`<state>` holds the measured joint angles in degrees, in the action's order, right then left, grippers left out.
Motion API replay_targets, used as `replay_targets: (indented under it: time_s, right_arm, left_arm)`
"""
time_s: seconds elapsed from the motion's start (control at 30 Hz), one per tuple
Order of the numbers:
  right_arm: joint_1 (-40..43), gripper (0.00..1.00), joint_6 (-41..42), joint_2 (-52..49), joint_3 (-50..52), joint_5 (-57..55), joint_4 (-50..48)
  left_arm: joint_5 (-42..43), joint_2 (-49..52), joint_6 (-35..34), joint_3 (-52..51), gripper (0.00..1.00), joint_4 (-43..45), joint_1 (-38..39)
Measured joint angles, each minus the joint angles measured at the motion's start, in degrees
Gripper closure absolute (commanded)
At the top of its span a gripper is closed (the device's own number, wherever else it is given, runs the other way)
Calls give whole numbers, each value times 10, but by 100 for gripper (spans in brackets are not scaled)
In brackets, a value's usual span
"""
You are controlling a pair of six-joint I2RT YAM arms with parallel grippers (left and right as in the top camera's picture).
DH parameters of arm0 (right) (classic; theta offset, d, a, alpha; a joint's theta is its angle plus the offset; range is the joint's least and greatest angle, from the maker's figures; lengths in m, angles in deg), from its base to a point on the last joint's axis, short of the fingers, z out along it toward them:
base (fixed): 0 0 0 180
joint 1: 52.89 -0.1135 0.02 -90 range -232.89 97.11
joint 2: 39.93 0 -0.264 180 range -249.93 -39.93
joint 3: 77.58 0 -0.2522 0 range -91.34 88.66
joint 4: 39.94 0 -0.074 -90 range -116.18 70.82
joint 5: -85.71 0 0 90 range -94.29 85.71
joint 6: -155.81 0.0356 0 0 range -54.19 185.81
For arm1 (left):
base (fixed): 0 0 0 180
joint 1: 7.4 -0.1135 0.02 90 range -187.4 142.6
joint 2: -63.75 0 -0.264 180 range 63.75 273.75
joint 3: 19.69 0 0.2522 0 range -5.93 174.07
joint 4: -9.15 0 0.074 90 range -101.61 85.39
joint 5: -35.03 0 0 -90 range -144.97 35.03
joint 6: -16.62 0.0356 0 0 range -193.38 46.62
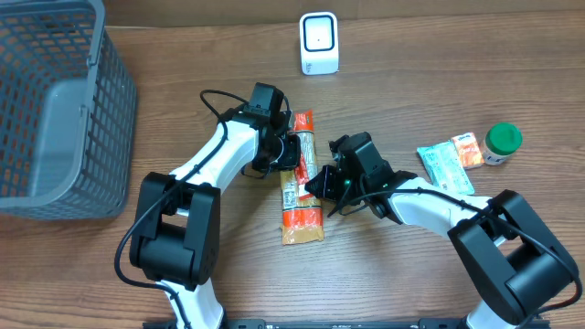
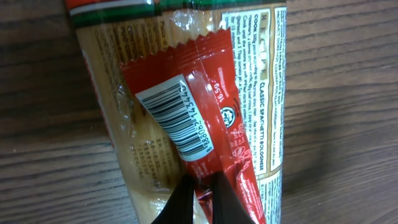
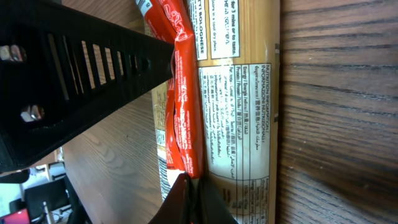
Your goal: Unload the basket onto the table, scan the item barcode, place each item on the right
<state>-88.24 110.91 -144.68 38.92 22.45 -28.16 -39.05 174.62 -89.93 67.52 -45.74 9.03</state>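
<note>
Two robot arms meet over a spaghetti packet (image 1: pixel 302 187) that lies flat at the middle of the wooden table (image 1: pixel 411 274), its long axis running from 12 to 6 o'clock in the overhead view. The left gripper (image 1: pixel 291 153) comes in from 9 o'clock near the packet's upper end. In its wrist view its jaws are pressed together on a red sachet lying on the packet, pinching it just beside the barcode (image 2: pixel 180 121), which faces up and uncovered. The right gripper (image 1: pixel 318 185) reaches in from 3 o'clock. Its wrist view shows its jaws likewise closed on the edge of the same red sachet, while the left gripper's black slotted body fills the upper left of that view and hides part of the packet. The white scanner (image 1: pixel 319 43) stands upright at 12 o'clock from the packet, well apart from it. A grey mesh basket (image 1: pixel 55 110) sits at 9 o'clock by the table's edge. At 3 o'clock lie two flat sachets (image 1: pixel 446 166), and a green-capped bottle (image 1: pixel 502 142) sits just beside them.
</note>
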Motion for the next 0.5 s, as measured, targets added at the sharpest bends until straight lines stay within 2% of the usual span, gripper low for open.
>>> replay_targets:
  time_s: [0.3, 0.5]
  right_arm:
    - [0, 96, -17, 0, 0, 3, 15]
    - [0, 95, -34, 0, 0, 5, 16]
  left_arm:
    - [-2, 19, 0, 52, 96, -58, -12]
    - [-10, 23, 0, 101, 91, -61, -19]
